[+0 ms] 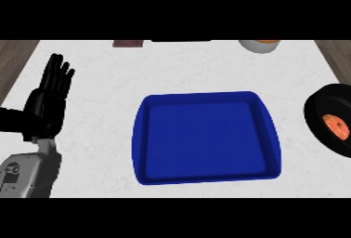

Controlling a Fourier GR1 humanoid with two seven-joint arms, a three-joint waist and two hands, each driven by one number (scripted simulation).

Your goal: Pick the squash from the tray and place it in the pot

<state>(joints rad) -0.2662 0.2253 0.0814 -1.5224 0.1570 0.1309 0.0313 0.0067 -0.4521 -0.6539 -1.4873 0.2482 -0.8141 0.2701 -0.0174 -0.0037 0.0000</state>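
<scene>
Counter (178, 69), pot (322, 122) cut off rt.

A kitchen, judging by what sits on the white marbled worktop (96, 144). A blue baking tray (205, 137) lies at the centre. At 3 o'clock a black pot (322, 122) is cut by the edge, with something orange inside it. At 1 o'clock a pale bowl (260, 45) with orange contents shows partly. Wood-toned strips (14, 56) flank the worktop at 10 and 2 o'clock.
</scene>
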